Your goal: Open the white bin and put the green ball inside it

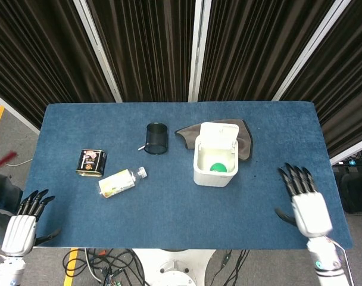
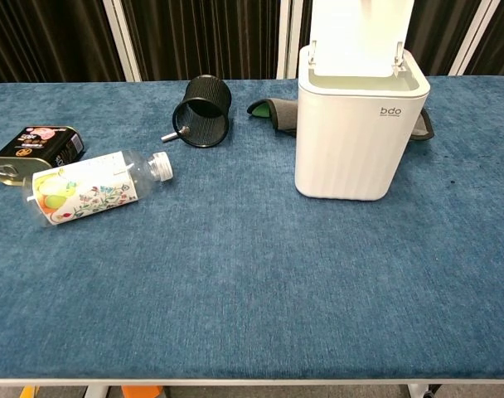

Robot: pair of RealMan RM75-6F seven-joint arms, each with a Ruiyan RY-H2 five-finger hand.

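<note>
Small green ball (image 1: 217,168) lies inside the lidded white plastic bin (image 1: 199,173), lid up. Right hand (image 1: 305,205) nearer, well apart at table edge, fingers spread, empty. Left hand (image 1: 21,224) likewise spread, empty.

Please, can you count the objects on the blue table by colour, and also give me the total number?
White: 1, the bin, lid open
Green: 1, the ball, inside the bin
Black: 1, the mesh cup, lying on its side
Dark tin with a pink label: 1, the can
Clear: 1, the plastic bottle
Grey: 1, the cloth behind the bin
Total: 6
</note>
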